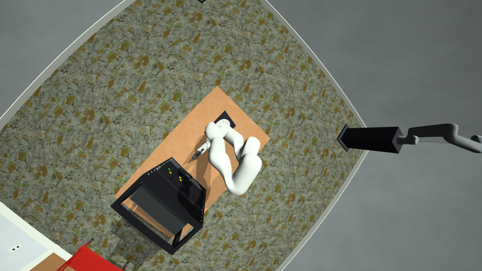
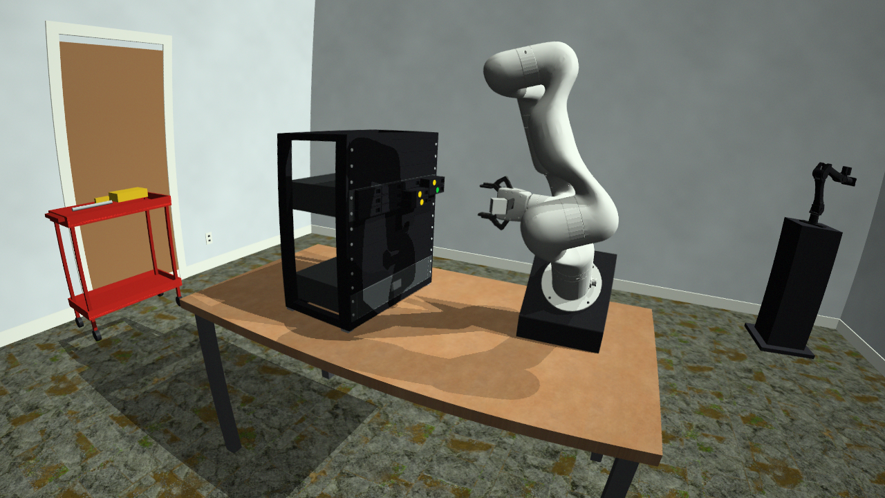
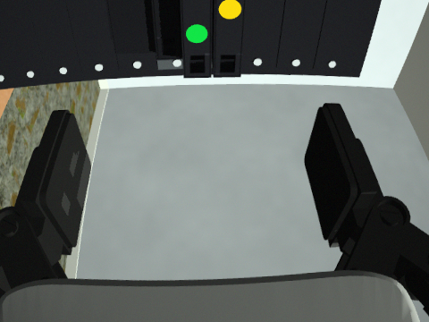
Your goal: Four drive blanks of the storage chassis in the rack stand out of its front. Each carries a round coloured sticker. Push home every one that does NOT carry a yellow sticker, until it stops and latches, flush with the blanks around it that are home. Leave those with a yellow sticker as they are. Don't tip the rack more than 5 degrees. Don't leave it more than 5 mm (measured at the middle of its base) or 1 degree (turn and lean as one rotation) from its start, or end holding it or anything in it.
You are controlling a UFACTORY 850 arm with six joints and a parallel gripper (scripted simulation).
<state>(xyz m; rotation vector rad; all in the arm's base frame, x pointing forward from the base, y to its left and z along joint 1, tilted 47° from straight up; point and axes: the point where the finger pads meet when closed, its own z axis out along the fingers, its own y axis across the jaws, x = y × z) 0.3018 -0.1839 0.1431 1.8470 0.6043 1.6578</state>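
Note:
The black rack stands on the wooden table. Blanks stand out of the chassis front. One carries a green sticker. Right beside it one carries a yellow sticker. Two more yellow stickers sit further along the front. My gripper is open and empty. It faces the rack front at sticker height, a short gap away, and touches nothing.
The arm's black base sits on the table to the right of the rack. A red cart stands by the door on the left. A black pedestal with a small arm stands on the floor at the right.

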